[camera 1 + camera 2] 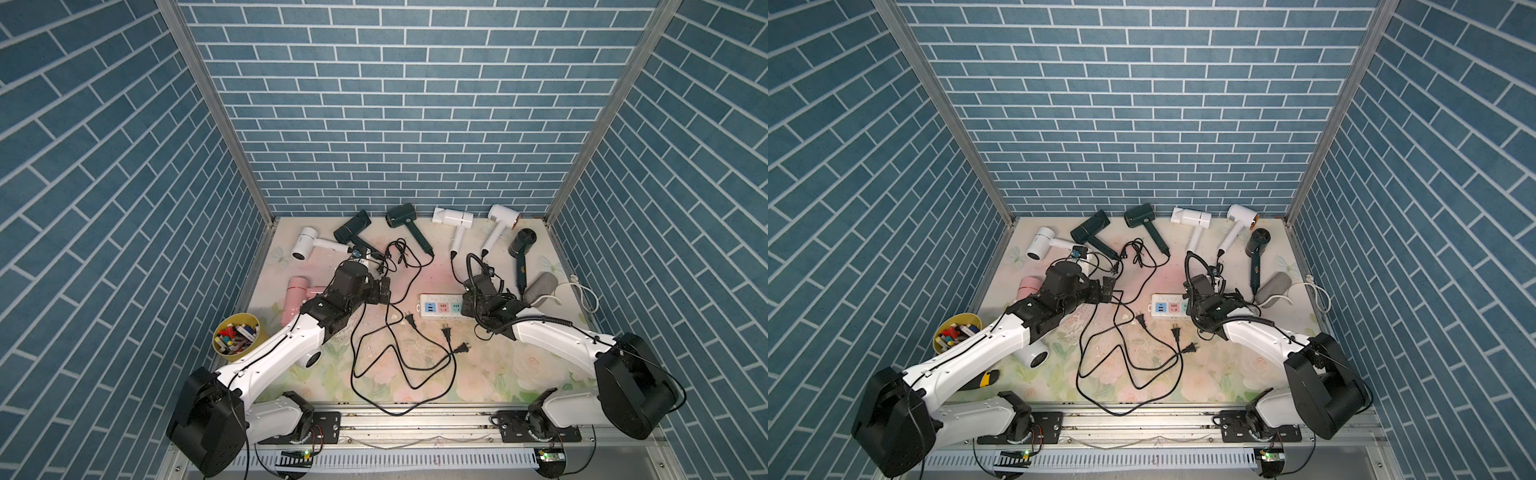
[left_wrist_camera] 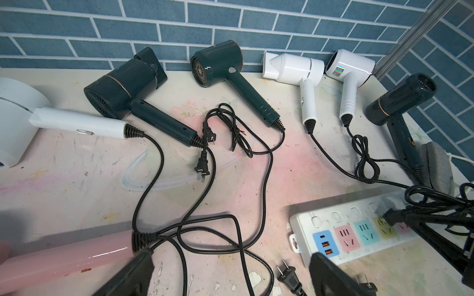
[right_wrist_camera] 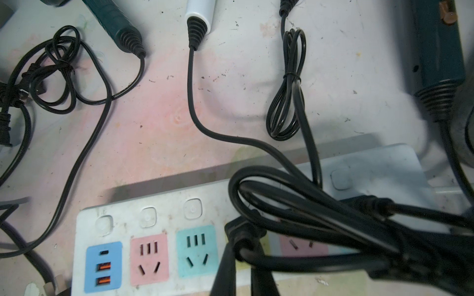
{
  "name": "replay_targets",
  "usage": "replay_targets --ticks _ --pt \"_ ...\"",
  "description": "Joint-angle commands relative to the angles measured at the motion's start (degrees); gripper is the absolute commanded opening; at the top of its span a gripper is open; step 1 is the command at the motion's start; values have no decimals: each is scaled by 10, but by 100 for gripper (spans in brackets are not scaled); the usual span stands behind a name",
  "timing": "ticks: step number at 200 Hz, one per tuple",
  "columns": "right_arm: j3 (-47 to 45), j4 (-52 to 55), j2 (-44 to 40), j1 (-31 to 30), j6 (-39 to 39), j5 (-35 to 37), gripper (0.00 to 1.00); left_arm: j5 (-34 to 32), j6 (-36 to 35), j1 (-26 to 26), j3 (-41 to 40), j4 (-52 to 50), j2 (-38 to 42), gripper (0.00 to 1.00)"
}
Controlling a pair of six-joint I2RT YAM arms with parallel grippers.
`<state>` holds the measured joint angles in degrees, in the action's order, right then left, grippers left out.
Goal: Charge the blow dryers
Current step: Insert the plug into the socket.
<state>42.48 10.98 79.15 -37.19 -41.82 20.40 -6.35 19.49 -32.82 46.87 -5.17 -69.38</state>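
Blue brick-patterned walls enclosed a floral desk [image 1: 478, 374]. Six blow dryers [image 1: 401, 216] lay in a row well beyond the left end effector [image 1: 384, 291] and the right end effector [image 3: 242, 252]; a pink dryer [image 1: 299, 289] lay just beside the left one, and a white dryer [image 1: 1034, 355] lay partly under that arm. The right end effector was closed on a black plug [image 3: 241, 228] at the yellow socket of the power strip [image 3: 154, 217] directly beneath it; whether the plug was seated could not be told. The left end effector hung with jaws wide apart and empty over loose cords [image 2: 268, 169]. Judged progress: early, since the pink and teal sockets stood empty and three plugs [image 1: 446, 332] lay loose between the end effectors.
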Motion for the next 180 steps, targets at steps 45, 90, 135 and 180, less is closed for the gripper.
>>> replay_targets --ticks 45,90,135,180 --pt "0 84 16 -11 -42 -25 0 1 -2 2 -9 10 9 100" --pt "14 103 21 -14 -48 -32 0 4 -1 2 -10 11 9 99" --pt "21 114 37 -16 -59 -21 0 3 -1 2 -10 11 9 99" --pt "48 166 54 -16 -83 8 0 4 -1 2 -9 12 9 99"
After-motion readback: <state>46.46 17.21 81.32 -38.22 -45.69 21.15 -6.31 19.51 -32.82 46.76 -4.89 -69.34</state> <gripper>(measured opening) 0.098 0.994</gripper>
